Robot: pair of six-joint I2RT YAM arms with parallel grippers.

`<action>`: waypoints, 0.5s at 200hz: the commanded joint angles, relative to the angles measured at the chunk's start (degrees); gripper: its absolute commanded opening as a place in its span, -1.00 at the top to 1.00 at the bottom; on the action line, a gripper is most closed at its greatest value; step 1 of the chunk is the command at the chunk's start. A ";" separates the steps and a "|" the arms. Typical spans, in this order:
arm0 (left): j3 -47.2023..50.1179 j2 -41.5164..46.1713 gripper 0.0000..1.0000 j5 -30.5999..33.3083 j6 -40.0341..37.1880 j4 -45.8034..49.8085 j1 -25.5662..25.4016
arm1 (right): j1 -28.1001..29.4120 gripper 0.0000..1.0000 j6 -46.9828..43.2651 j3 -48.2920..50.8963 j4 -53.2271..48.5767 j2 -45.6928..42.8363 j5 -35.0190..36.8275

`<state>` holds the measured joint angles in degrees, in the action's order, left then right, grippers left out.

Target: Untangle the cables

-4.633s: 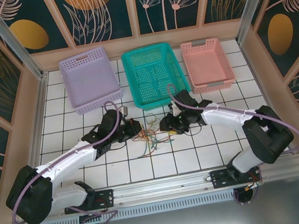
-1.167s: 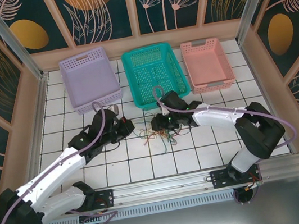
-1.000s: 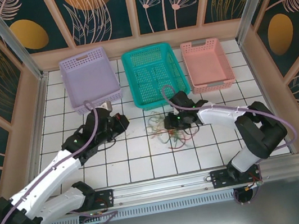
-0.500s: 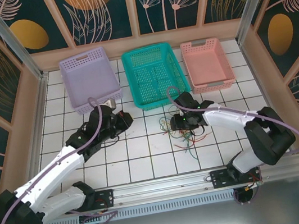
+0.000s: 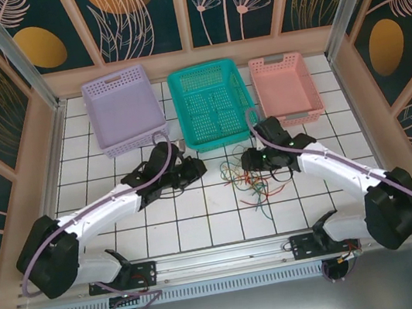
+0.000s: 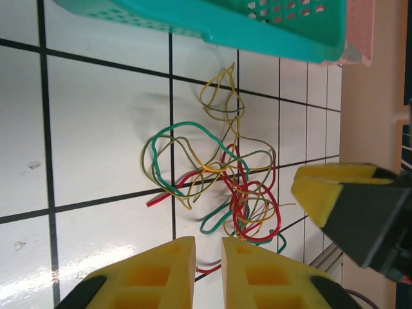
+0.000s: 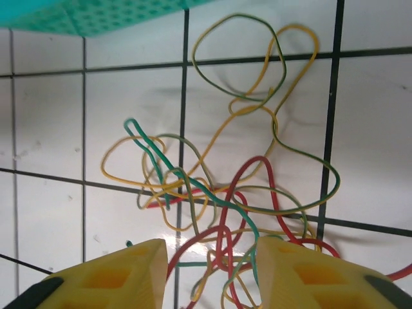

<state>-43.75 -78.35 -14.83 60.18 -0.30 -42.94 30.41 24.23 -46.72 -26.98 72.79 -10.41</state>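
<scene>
Cables (image 5: 248,181) in one knot on table (image 5: 202,226), near teal basket (image 5: 212,106); none separated, untangling all ahead. left jaws barely apart, empty; right jaws apart, straddling red loops.

Saw the cables (image 5: 248,184) (image 6: 222,168) (image 7: 212,193) flat on the worktop (image 5: 201,219), near its middle, a little toward the right edge. Found thin red, green, yellow and olive strands looped through one another in one loose knot, red coils bunched nearside, yellow and olive loops reaching toward the far edge.
</scene>
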 commanded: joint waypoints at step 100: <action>2.60 2.11 0.68 0.46 -1.88 -1.78 -1.02 | 5.26 0.22 -22.53 -16.21 -2.78 21.82 4.51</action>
<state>-41.63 -78.28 -14.98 59.37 -1.39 -43.83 34.92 5.50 -61.47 -27.05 91.46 -8.71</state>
